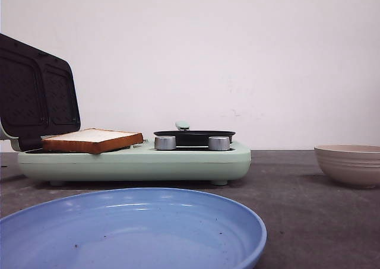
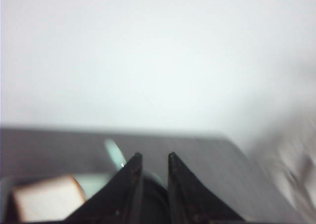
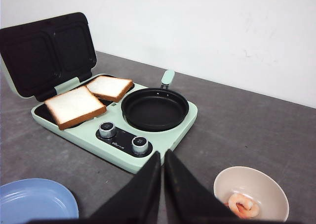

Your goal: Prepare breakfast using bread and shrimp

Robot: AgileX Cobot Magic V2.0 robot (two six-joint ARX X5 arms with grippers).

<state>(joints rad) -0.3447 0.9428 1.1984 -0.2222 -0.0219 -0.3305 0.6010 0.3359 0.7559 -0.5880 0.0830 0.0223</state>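
Two bread slices [image 3: 74, 107] [image 3: 108, 87] lie side by side on the dark grill plate of a mint-green breakfast maker [image 3: 163, 135]. The front view shows only one slice [image 1: 92, 139]. The shrimp [image 3: 243, 205], pale orange-pink, lies in a beige bowl [image 3: 247, 180] to the right of the maker. My right gripper [image 3: 162, 152] is shut and empty, above the table in front of the maker. My left gripper [image 2: 154, 156] is slightly open and empty, over the maker, with a bread slice [image 2: 47, 201] beside it. That view is blurred. Neither gripper shows in the front view.
The maker's lid [image 1: 35, 94] stands open at the left. A black pan [image 1: 194, 136] with a mint handle [image 3: 168, 77] sits on its right half, behind two knobs [image 1: 165, 142]. A blue plate [image 1: 130, 233] lies at the front. The beige bowl [image 1: 349, 164] stands at the right.
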